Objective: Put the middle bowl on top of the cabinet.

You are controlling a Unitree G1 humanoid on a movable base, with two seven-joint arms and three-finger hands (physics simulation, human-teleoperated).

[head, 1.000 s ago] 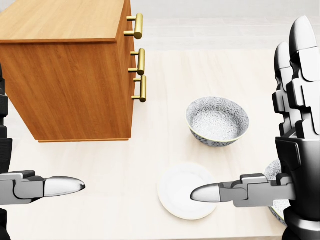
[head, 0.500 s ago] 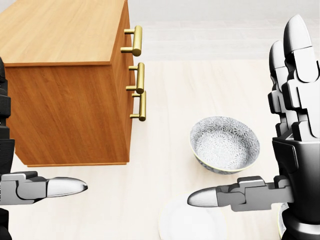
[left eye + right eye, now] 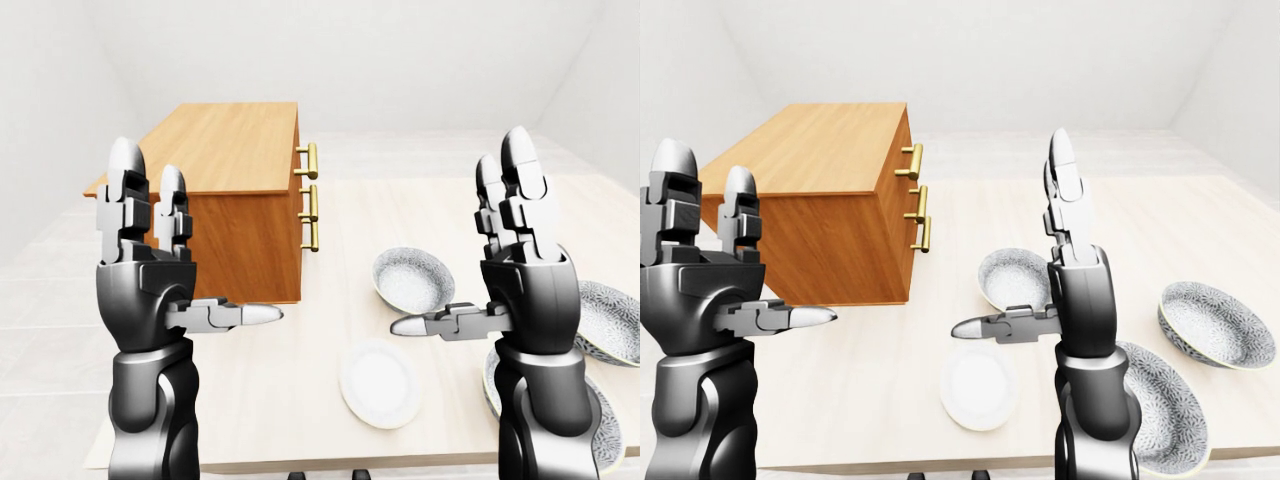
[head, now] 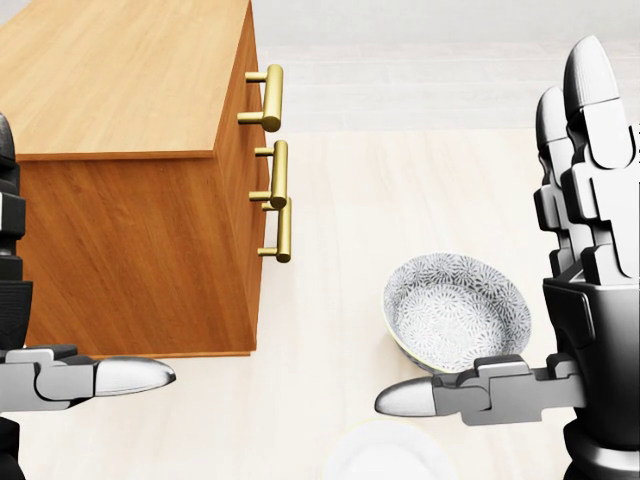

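Right-eye view takes in a pale, faintly grained wooden table (image 3: 870,370) with a boxy cabinet (image 3: 240,150) of warm orange-brown wood standing on its left part. The cabinet's top is flat and bare, and three brass bar handles (image 4: 270,97) run one below another down the side that faces the bowls.

Three round bowls with a fine grey-and-white flower pattern sit on the table, to the right of the cabinet. A deep bowl (image 4: 455,310) with a thin yellowish rim is nearest the cabinet. The middle bowl (image 3: 1170,410), counted left to right in that view, is wide and shallow; it lies low at the right, partly behind the right forearm. A third bowl (image 3: 1218,322) rests further right, apart from it. A plain white, glossy plate (image 3: 978,385) lies flat just below the deep bowl.

Both hands are dark grey jointed metal with smooth silver tips. The left hand (image 3: 150,285) is raised beside the cabinet, and the right hand (image 3: 528,290) is raised over the bowls. Each is spread wide, two fingers upright and the thumb pointing level toward the other hand, holding nothing and touching nothing
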